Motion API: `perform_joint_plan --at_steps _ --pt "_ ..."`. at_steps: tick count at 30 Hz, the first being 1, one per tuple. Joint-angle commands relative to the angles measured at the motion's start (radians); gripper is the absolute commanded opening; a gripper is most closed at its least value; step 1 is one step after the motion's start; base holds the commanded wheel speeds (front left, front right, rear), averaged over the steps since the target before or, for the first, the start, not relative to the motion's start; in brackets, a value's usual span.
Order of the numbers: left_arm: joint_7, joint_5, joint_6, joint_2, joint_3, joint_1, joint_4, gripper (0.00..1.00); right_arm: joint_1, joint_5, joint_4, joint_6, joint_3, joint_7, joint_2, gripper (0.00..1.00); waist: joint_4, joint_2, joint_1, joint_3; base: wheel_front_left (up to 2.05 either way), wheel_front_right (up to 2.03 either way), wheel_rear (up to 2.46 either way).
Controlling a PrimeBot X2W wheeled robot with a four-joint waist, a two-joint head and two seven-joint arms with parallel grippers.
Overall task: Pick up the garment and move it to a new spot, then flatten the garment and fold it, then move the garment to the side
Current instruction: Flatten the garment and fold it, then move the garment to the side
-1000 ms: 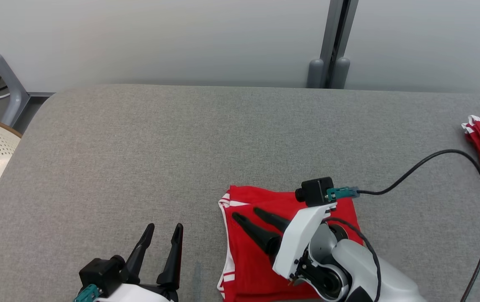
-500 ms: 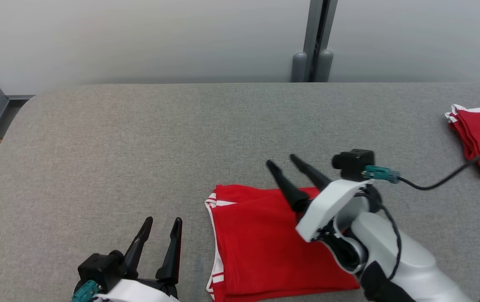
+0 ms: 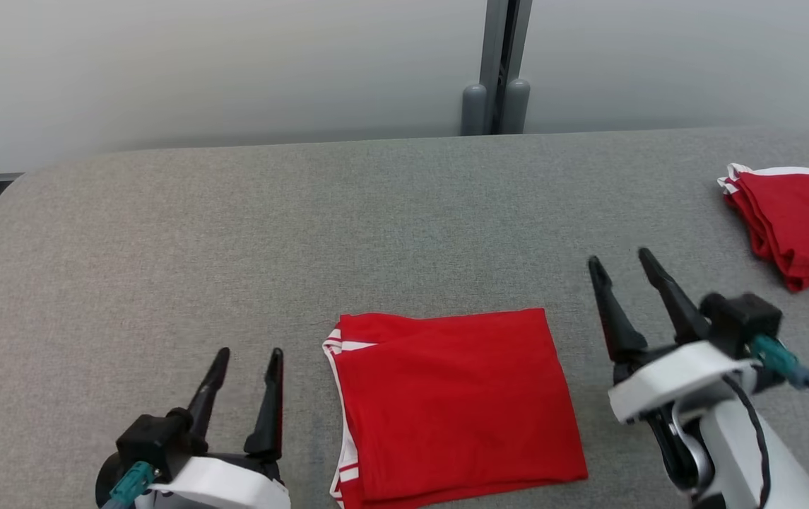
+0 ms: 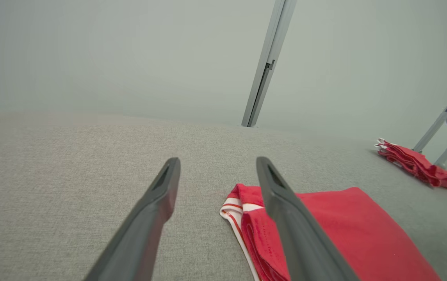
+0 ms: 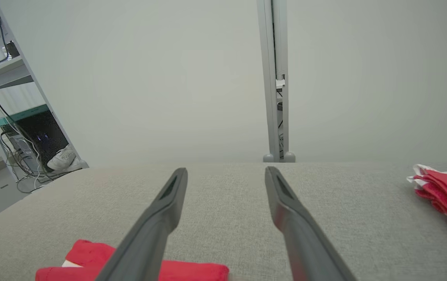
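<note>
A red garment (image 3: pixel 453 403) with white trim lies folded into a flat rectangle on the grey cushioned surface (image 3: pixel 305 233), near the front edge. The same folded garment (image 4: pixel 348 234) fills the lower right of the left wrist view, and its far edge (image 5: pixel 137 269) lies low in the right wrist view. My left gripper (image 3: pixel 250 355) stands open just left of the garment, empty. My right gripper (image 3: pixel 619 258) stands open to the garment's right, above the surface, holding nothing.
A stack of folded red garments (image 3: pixel 796 226) sits at the far right of the surface; the stack (image 5: pixel 446 195) also appears at the right of the right wrist view. A pale wall with a grey post (image 3: pixel 496 67) runs behind. Shelving with cables (image 5: pixel 8 117) stands beyond the left end.
My right gripper has lifted off the folded garment and swung to its right side. The camera has turned, shifting the whole picture leftward. The left gripper has kept its place.
</note>
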Motion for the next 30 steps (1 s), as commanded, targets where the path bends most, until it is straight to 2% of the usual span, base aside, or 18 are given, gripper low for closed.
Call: perform_joint_plan --at_steps 1,4,10,17,30 --pt "-0.005 0.007 0.010 -0.002 0.013 -0.003 -0.007 1.00 0.036 -0.036 -0.038 0.000 -0.040 -0.005 0.005 1.00 -0.003 -0.0001 0.0000 -0.001 0.00 0.00 0.00" --pt "-0.006 0.015 0.011 -0.006 0.033 0.012 -0.018 1.00 0.124 -0.095 -0.118 0.000 -0.118 -0.005 0.033 1.00 -0.007 -0.0001 0.0000 -0.006 0.00 0.00 0.00" --pt "-0.006 0.030 0.007 -0.021 0.065 0.042 -0.036 1.00 0.212 -0.135 -0.199 0.000 -0.187 -0.005 0.046 1.00 -0.013 -0.0001 0.0000 -0.019 0.00 0.00 0.00" --pt "-0.006 0.054 -0.008 -0.039 0.109 0.083 -0.036 1.00 0.256 -0.086 -0.220 0.000 -0.195 -0.005 0.047 1.00 -0.019 -0.0001 0.0000 -0.033 0.00 0.00 0.00" --pt "-0.006 0.100 -0.039 -0.068 0.149 0.087 -0.013 1.00 0.248 -0.094 -0.198 0.000 -0.189 -0.005 0.047 1.00 -0.009 -0.0001 0.0000 -0.039 0.00 0.00 0.00"
